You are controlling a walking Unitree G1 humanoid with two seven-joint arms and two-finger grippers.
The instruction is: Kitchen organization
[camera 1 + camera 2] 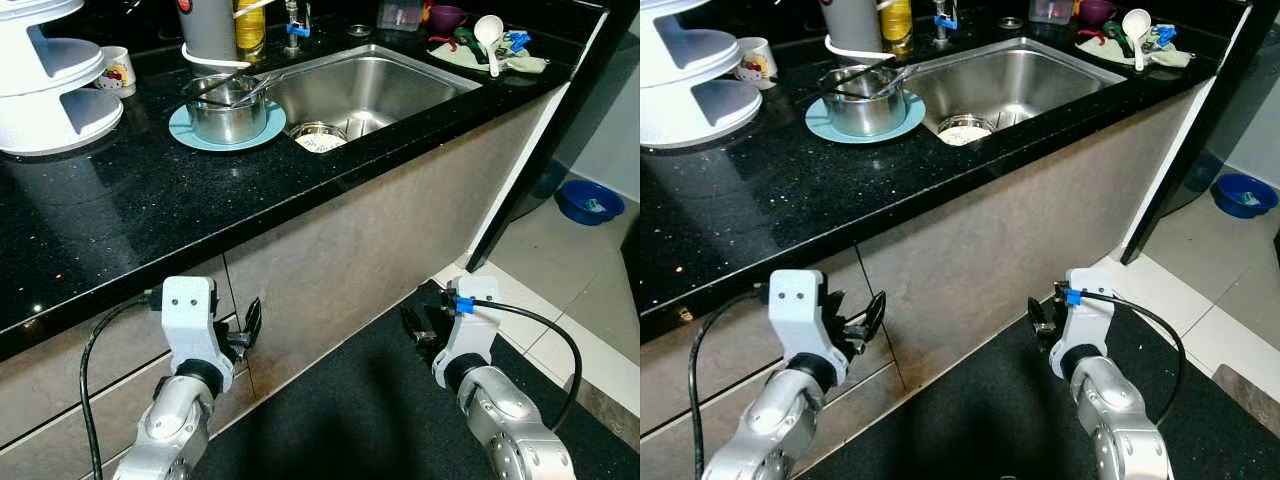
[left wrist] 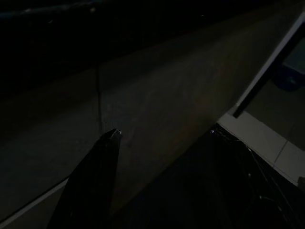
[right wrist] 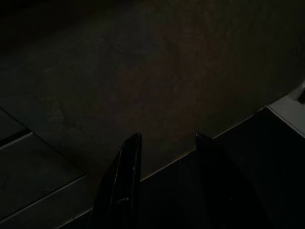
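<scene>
Hanging low before the cabinet front (image 1: 380,250), both end effectors, left (image 2: 162,138) and right (image 3: 167,143), are spread, holding nothing.

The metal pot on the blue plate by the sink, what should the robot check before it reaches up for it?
1. Left gripper empty and open: ok, fingers apart in the left wrist view, holding nothing.
2. Right gripper empty and open: ok, fingers apart, nothing between them.
3. Arms raised to counter height: not ok, both grippers sit low in front of the cabinet.
4. Metal pot steady: ok, upright on the blue plate.
5. Pot free of loose things: not ok, utensils stick out over its rim.
6. Room beside the pot: cannot tell, the sink edge lies close beside the plate.
</scene>
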